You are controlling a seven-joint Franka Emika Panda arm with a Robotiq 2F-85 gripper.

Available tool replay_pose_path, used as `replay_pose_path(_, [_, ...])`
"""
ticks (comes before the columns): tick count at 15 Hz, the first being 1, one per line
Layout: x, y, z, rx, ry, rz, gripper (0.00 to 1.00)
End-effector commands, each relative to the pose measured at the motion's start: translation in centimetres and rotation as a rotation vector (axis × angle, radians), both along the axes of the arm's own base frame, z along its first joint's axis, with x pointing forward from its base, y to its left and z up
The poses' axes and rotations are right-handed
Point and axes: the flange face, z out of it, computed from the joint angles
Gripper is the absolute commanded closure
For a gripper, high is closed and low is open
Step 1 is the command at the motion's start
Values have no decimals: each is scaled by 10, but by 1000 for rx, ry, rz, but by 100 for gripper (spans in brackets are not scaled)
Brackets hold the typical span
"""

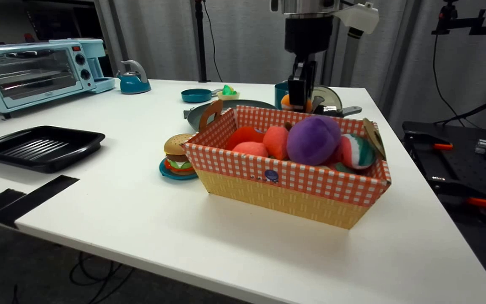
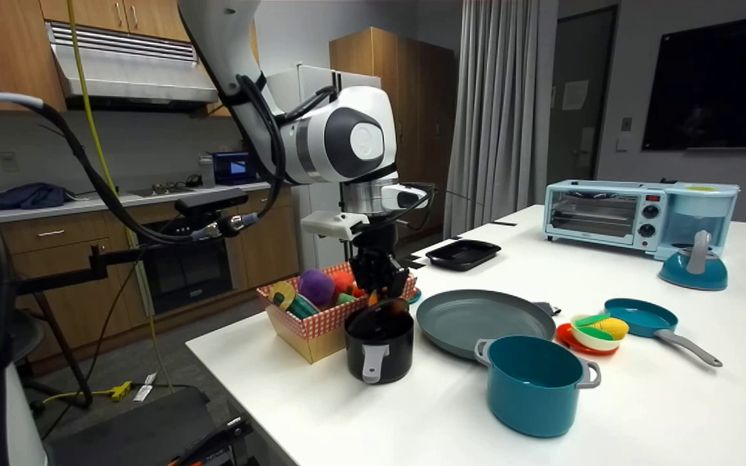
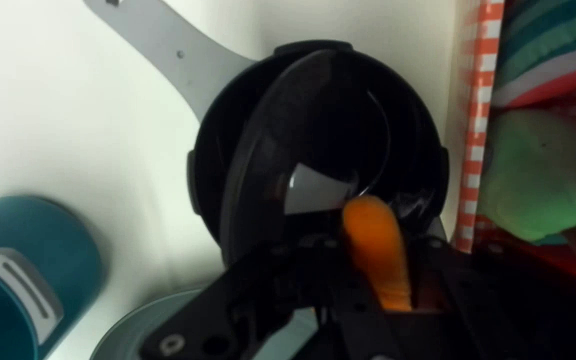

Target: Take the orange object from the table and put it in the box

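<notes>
I observe the fingers (image 1: 298, 90) clamped on the orange toy (image 3: 378, 250) over the black pot (image 2: 394, 351), just outside the basket (image 1: 285, 181), the grip presumably meant to secure it for transfer across the rim (image 1: 331, 178)

Orange object (image 3: 375, 240) in gripper (image 3: 382, 255); pot (image 3: 415, 125) below

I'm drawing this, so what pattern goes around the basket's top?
Red-and-white checks; the basket shows them best in an exterior view.

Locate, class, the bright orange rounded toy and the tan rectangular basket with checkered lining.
Orange toy (image 3: 374, 237): in the wrist view, on its exposed middle.
Tan basket (image 1: 283, 199): in an exterior view, on its lower wall.
</notes>
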Motion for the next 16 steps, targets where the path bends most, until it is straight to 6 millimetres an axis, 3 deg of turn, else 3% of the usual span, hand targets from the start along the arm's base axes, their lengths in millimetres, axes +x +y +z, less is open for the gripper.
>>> replay_pose_path(1, [3,17,-3,-24,37,71,95])
replay_pose_path(7, [8,35,14,-69,0,137,95])
replay_pose_path(16, [5,74,24,-94,-36,250,95])
